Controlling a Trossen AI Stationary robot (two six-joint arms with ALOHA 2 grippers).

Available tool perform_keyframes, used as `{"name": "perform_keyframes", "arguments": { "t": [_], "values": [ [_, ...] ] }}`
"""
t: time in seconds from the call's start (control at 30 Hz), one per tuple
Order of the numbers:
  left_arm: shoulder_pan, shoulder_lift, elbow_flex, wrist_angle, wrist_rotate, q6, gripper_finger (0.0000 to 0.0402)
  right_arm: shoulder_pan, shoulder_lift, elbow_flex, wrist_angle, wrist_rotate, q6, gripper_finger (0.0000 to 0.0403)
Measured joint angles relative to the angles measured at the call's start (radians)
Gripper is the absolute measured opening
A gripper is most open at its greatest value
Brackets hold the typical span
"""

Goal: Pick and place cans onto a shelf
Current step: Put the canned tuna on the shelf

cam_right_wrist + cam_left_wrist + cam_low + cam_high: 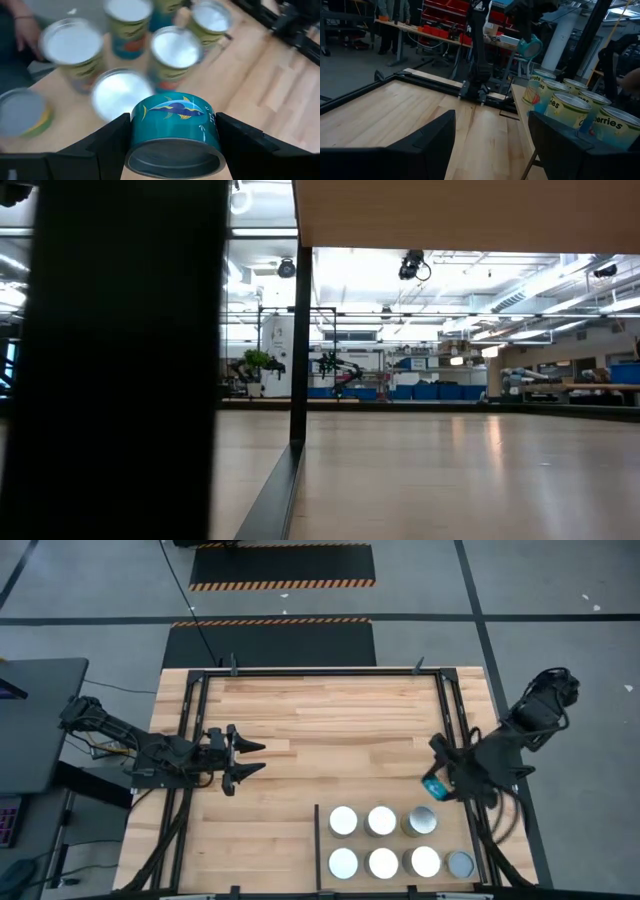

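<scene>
The left claw point(240, 758) hangs over the bare light-wood surface point(320, 720) near its left black rail, its two dark fingers point(427, 145) spread apart with nothing between them. Well off to its right, toward the near edge of the surface, the shelf point(322, 840) is a wood section edged by thin black bars, and seven cans point(384, 862) stand upright on it in two rows: three in the far row, four in the near row. Most show bright silver-white tops, while the can at the right end of the near row point(460, 864) has a dull grey top. From the left wrist view some of their yellow-green labels read "cherries". Farther right, the right claw point(437, 786) hovers just beyond the far row's right end, clenched on a teal fish-printed can point(175, 134) turned on its side, its fingers point(112, 145) pressing either flank.
</scene>
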Motion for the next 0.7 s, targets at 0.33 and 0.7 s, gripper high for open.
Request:
{"name": "perform_keyframes", "arguments": {
  "t": [0.33,0.7],
  "values": [
    [0.0,0.0,0.0,0.0,0.0,0.0,0.0256,0.232,0.003,0.0,-0.114,-0.037,0.029,0.0275],
    [0.0,0.0,0.0,0.0,0.0,0.0,0.0256,0.378,0.173,-0.001,-0.182,-0.044,0.104,0.0275]
  ]
}}
